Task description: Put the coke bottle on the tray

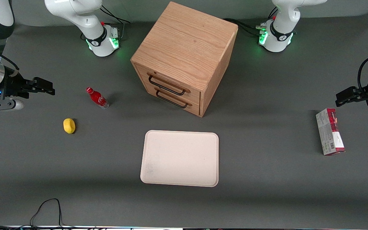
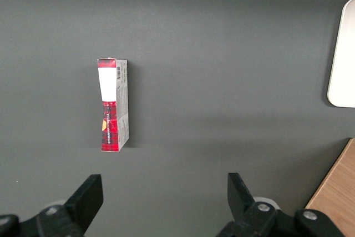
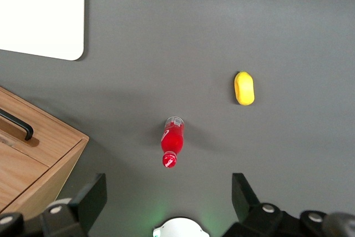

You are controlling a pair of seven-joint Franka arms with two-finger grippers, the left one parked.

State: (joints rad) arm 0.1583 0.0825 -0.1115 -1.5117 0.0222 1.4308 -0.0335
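This is a robotics lab: two white robot arm bases [image 1: 102, 40] with green status lights are bolted to a dark grey matte table [image 1: 267, 179], loose black cables [image 1: 45, 209] trail along its edge, and a black two-finger claw [image 1: 45, 88] hangs open toward the working arm's end.

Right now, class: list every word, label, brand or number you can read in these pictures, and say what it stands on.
None can be read.
Coke bottle: white script logo, too small to read.
Red-and-grey carton: printed text and a barcode, too blurred to read.
Tray, lemon, wooden drawer cabinet: no text.
End effector, open, at the working arm's end of the table: no text.
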